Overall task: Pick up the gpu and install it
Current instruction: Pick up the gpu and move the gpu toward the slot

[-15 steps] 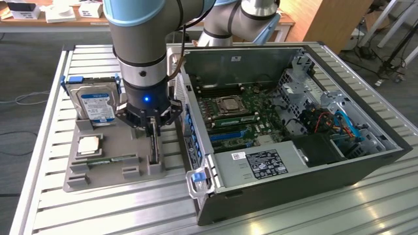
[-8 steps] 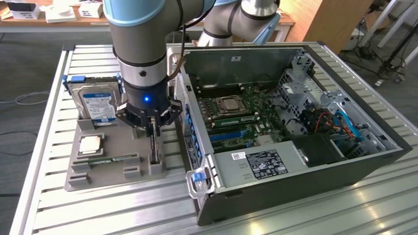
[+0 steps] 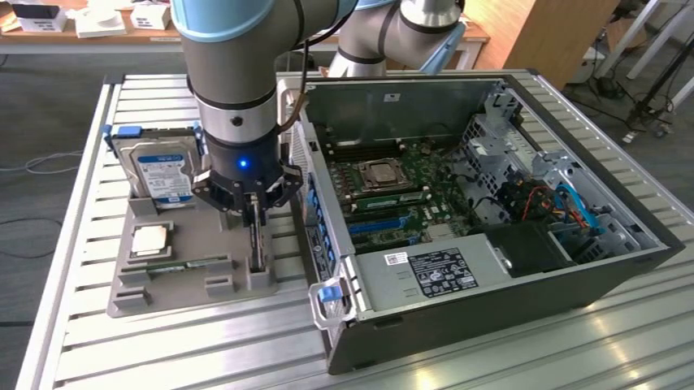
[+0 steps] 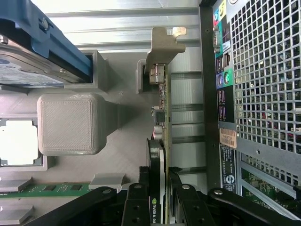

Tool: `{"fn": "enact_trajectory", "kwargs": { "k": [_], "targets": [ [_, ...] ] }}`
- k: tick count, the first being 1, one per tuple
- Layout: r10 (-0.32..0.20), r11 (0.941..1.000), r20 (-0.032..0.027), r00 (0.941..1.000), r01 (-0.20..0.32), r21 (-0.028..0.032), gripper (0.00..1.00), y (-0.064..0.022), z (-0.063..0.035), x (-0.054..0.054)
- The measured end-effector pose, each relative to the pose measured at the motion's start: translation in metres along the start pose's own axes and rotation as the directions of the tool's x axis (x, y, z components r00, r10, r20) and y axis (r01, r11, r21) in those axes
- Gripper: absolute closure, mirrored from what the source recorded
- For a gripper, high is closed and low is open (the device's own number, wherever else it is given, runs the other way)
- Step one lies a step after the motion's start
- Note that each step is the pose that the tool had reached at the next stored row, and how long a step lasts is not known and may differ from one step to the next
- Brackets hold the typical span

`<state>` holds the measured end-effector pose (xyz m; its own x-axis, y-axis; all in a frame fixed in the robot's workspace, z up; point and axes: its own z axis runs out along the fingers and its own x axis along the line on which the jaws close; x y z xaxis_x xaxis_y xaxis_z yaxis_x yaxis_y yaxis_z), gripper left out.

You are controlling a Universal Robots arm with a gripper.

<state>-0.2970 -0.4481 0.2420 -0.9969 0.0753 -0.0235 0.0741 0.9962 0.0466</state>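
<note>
One claw [image 3: 256, 214], closed on the gpu [image 4: 162, 117] standing on edge in its gray tray [image 3: 193, 237] slot beside the open computer case [image 3: 477, 305] on the bench [image 3: 81, 268], seemingly needs a square, centred squeeze so the thin card does not twist.

Arm [image 3: 230, 73] vertical, wrist [image 3: 240, 158] pointing straight down, hand [image 3: 255, 210] with fingers [image 4: 136, 203] pinched narrowly together

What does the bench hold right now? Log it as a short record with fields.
tool: shut on the gpu, gripping both faces
gpu: standing on edge in a slot of the grey tray
hard drive: upright in the same tray
computer case: side open, beside the tray toward the exterior view's right
</note>
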Motion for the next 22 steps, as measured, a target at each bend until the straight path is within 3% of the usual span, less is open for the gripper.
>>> {"fn": "enact_trajectory", "kwargs": {
  "k": [13,22],
  "targets": [
    [0.0,1.0,-0.0003,1.0,0.0,0.0002,0.73,0.0001,-0.0033,0.0],
    [0.0,1.0,-0.0002,1.0,0.0,0.0001,0.73,0.0012,-0.0269,-0.001]
  ]
}}
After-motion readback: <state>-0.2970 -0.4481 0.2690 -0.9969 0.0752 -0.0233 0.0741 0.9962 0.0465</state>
